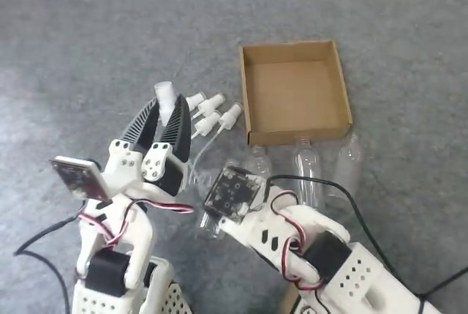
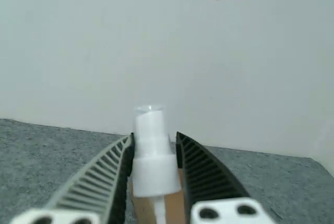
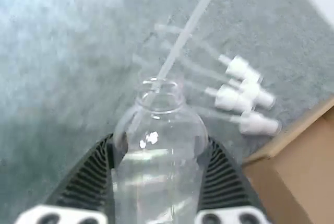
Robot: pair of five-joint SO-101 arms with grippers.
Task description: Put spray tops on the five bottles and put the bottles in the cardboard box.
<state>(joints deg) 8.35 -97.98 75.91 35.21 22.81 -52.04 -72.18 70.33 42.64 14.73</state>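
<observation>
I'm on the capping step: my left gripper (image 1: 167, 109) clamps a spray top (image 2: 152, 151), its tube reaching the mouth of the bottle (image 3: 159, 125) that my right gripper (image 3: 159, 148) grips above the surface. Next, I judge, lower it straight and seat it.

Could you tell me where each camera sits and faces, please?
High view: above the table, looking down on left arm, right arm and cardboard box.
Left wrist: faces the wall past the left gripper, shut on a spray top.
Right wrist: looks down past the right gripper, shut on a bottle.
Shared: high and right wrist both show the loose spray tops.
</observation>
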